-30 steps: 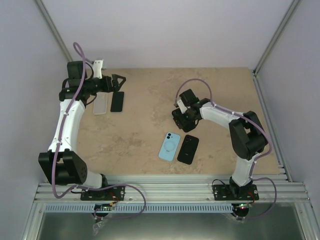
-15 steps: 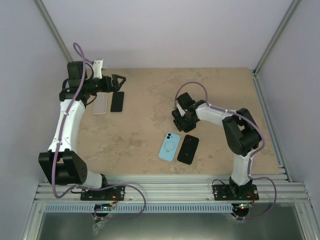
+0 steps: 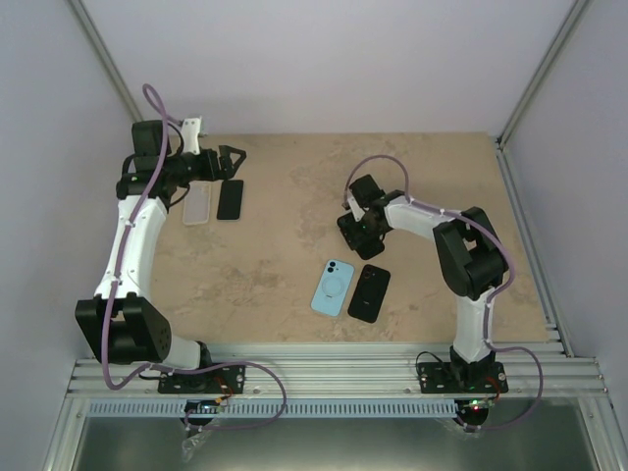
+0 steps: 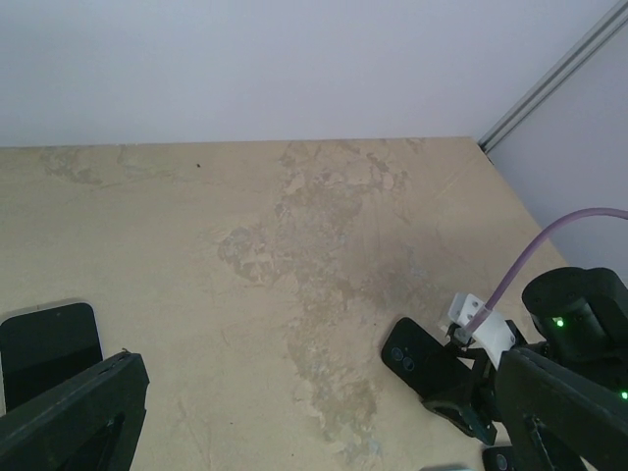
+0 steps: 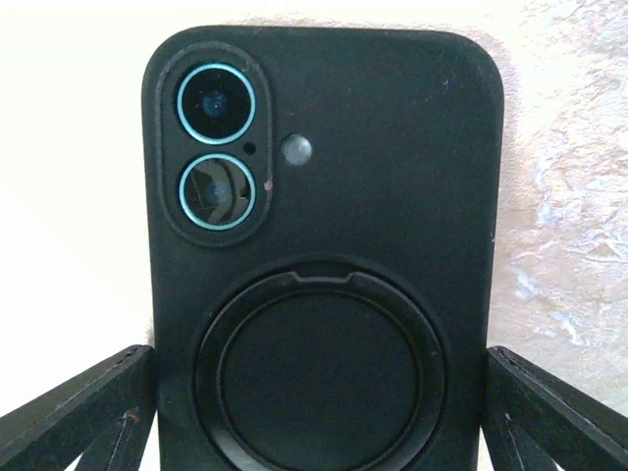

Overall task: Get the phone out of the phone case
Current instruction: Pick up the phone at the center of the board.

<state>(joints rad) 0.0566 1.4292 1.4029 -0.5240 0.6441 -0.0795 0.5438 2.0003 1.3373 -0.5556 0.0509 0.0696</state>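
Observation:
A black phone case (image 5: 392,147) with the phone inside lies back up on the table, two teal-ringed lenses at its top left and a round ring on its back. My right gripper (image 5: 320,373) is open and straddles the case, its fingertips (image 5: 118,388) close against the two long sides. From above, the right gripper (image 3: 355,234) covers most of the case. The left wrist view shows the case's (image 4: 417,358) lens end poking out from under that gripper. My left gripper (image 3: 232,159) hangs open and empty at the far left.
A clear case (image 3: 196,205) and a bare black phone (image 3: 230,199) lie under the left gripper. A light blue phone (image 3: 334,287) and another black one (image 3: 369,292) lie side by side near the front middle. Walls enclose the table (image 3: 432,167) on three sides.
The right arm's forearm and elbow have swung inward while its gripper stayed over the black case. Its jaws have narrowed slightly. The left arm has not moved.

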